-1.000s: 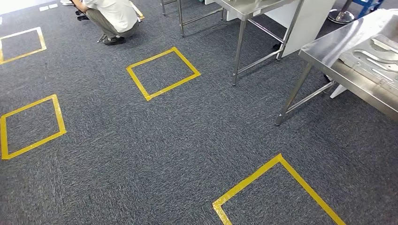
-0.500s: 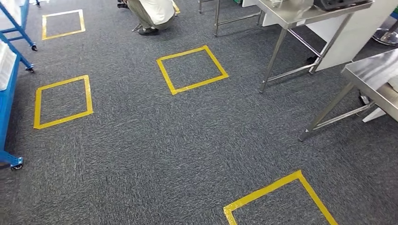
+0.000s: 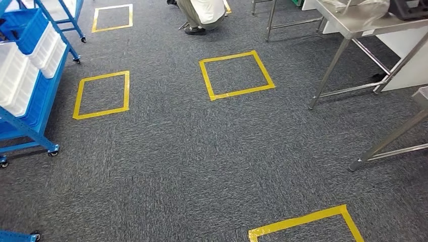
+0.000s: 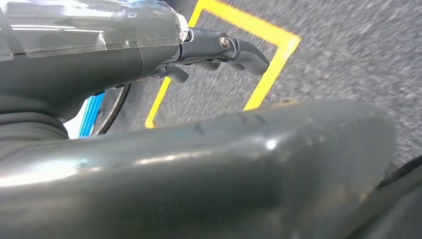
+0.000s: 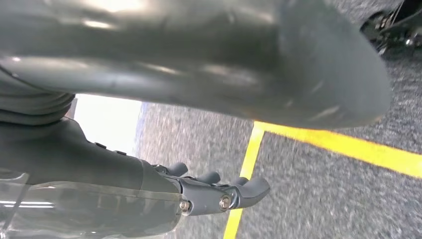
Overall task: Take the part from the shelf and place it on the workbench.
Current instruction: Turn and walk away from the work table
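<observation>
Head view bright, even, sharp. Wrist views: blurred carpet (image 4: pixel 348 59), overhead glare on the thumb (image 4: pixel 199 164), blown-out white patch.

Industrial workshop or robot test floor. Grey carpet tiles (image 3: pixel 202 151) marked with yellow tape squares (image 3: pixel 236 74) as standing positions. Blue wheeled shelf rack (image 3: pixel 30 101) at left, carrying white and blue bins (image 3: pixel 20 65). Stainless steel workbenches (image 3: pixel 363 25) on metal legs at right. Person (image 3: pixel 202 12) crouching at far end.
</observation>
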Controlling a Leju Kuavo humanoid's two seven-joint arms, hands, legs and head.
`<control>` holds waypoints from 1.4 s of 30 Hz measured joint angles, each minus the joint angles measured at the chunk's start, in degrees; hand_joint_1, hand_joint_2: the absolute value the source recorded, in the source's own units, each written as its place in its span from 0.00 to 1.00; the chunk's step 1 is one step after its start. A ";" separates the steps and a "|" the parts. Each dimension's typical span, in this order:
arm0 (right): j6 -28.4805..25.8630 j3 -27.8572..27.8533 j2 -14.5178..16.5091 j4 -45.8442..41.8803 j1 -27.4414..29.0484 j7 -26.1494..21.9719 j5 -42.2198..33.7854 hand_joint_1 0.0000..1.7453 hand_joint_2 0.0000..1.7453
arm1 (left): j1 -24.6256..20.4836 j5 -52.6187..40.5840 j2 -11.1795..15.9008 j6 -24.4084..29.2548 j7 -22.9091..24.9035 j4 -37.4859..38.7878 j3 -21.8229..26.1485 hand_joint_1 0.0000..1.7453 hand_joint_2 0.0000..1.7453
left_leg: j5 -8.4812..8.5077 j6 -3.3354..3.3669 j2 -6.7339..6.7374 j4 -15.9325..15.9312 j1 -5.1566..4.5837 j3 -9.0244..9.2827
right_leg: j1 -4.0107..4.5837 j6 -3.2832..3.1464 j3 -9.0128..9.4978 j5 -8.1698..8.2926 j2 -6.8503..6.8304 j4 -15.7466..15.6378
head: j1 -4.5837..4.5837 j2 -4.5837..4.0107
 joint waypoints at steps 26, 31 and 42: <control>-0.45 -1.60 0.39 0.11 -0.92 -2.31 3.44 0.00 0.00 | 3.17 4.60 1.87 2.03 0.19 -0.01 1.75 0.00 0.00 | 6.74 0.72 -5.31 -14.47 -0.09 7.17 | -0.38 0.87 -0.17 0.40 3.91 0.31 | -0.01 0.00; -0.45 -1.36 -0.21 0.09 -0.79 -4.10 4.96 0.00 0.00 | 3.35 6.64 0.92 2.31 0.23 0.00 3.82 0.00 0.00 | 0.22 0.09 0.07 0.32 0.05 -0.24 | 0.33 -0.17 0.22 0.03 -0.22 0.01 | -0.02 0.00; 0.83 0.84 -0.28 0.06 -1.73 -2.51 7.63 0.00 0.00 | 3.59 8.98 -0.21 2.93 -1.12 0.00 6.83 0.00 0.00 | 8.26 3.33 1.73 -16.81 -0.80 8.35 | 0.54 1.87 1.58 -2.87 -2.81 1.67 | -0.02 0.00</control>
